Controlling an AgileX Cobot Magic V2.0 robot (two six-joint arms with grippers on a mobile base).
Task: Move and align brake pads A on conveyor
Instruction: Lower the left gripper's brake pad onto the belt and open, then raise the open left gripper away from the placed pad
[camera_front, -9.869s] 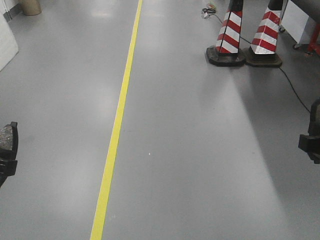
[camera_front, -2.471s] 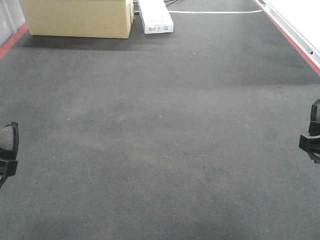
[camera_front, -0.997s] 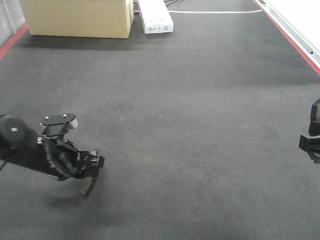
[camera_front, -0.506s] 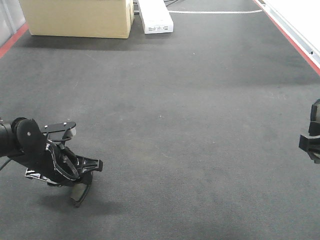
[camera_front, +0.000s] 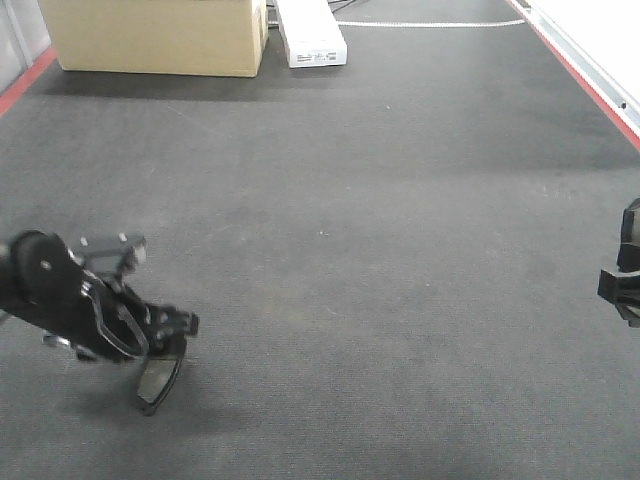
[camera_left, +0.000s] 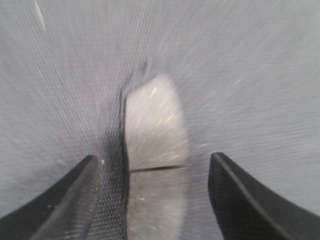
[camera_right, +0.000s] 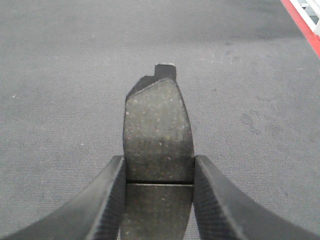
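Brake pads A show as two pieces: one grey pad sits low against the dark conveyor, well nearer the camera than the cardboard box at the belt's far left corner. The left hand is around it with fingers spread apart, clear of its edges, in a blurred view. The second pad is clamped in the right hand, over the belt far right of the box.
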